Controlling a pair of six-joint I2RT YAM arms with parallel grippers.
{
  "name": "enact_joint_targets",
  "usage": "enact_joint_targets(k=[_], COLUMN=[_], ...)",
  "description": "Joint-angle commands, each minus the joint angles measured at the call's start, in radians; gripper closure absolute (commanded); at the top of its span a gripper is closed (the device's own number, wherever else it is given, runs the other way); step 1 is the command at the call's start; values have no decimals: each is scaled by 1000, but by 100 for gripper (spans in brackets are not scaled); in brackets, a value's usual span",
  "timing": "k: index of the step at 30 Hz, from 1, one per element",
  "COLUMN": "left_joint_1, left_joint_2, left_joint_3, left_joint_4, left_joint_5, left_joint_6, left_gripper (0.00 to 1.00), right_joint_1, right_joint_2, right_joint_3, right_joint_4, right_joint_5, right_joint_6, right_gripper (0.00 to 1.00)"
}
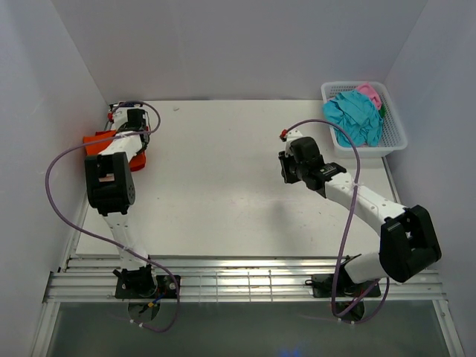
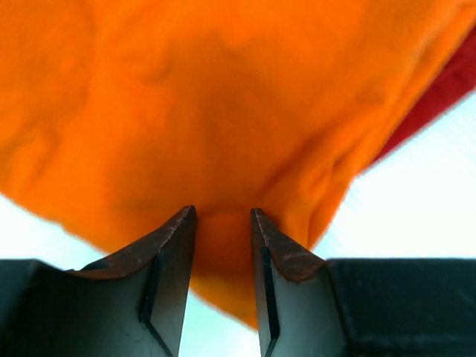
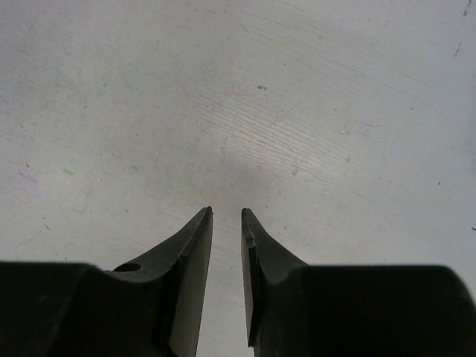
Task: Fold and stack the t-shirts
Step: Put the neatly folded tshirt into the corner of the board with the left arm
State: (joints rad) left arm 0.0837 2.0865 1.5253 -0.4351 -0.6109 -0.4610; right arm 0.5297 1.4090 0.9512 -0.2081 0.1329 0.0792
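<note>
Your left jaws, black and wedge-tipped, fill the bottom of the left wrist view. They stand partly apart with nothing pinched between them. Directly ahead of and under them lies the bright orange cloth t-shirt (image 2: 223,111), and a deep red cloth t-shirt (image 2: 439,97) peeks out from beneath it on their right. That reads as the stack already started, so you can count these two as placed. Your left arm (image 1: 110,182) reaches straight forward, wrist tipped down over the pile.

Your right arm (image 1: 357,197) stretches diagonally inward with its wrist pitched down. The right jaws are narrowly apart and hold nothing, well above the bare white tabletop (image 3: 297,111). The coming move turns on the white plastic lattice basket (image 1: 394,137), which sits off to the right of the right jaws and a little beyond them, well apart from the left jaws. Inside it a crumpled teal cloth t-shirt (image 1: 355,117) lies heaped, with a pink cloth t-shirt (image 1: 370,93) behind it. They are too bunched for you to read a long axis. Your right arm is the nearer one, so it probably has to swing right to reach the teal shirt.
</note>
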Motion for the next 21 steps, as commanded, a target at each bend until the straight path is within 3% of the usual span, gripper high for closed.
enact_joint_targets(k=[1,2,3,4,8,10,16,21], left_joint_1=[-56,-67,-140,-171,-352,-477,-714,-785], left_joint_2=[-213,-306,-351,-393,-603,-724,-933,-964], left_joint_3=[-30,-45,-53,-60,-175,-308,-597,-613], left_joint_4=[10,19,30,39,100,155,249,248], left_joint_5=[17,13,7,-4,72,86,123,71], left_joint_6=[-38,-36,-31,-27,-21,-28,-48,-10], left_gripper=[54,50,35,29,16,11,7,6], right_joint_1=[-2,-2,-2,-2,-2,-2,-2,-2], right_joint_2=[-56,-65,-74,-94,-157,-206,-313,-421], right_joint_3=[43,50,60,63,49,23,4,-23], right_joint_4=[-19,-23,-24,-24,-13,-5,-48,-43], right_joint_5=[39,42,39,36,8,8,25,50], right_joint_6=[16,17,19,28,45,50,51,45], right_gripper=[71,71,71,71,70,68,63,63])
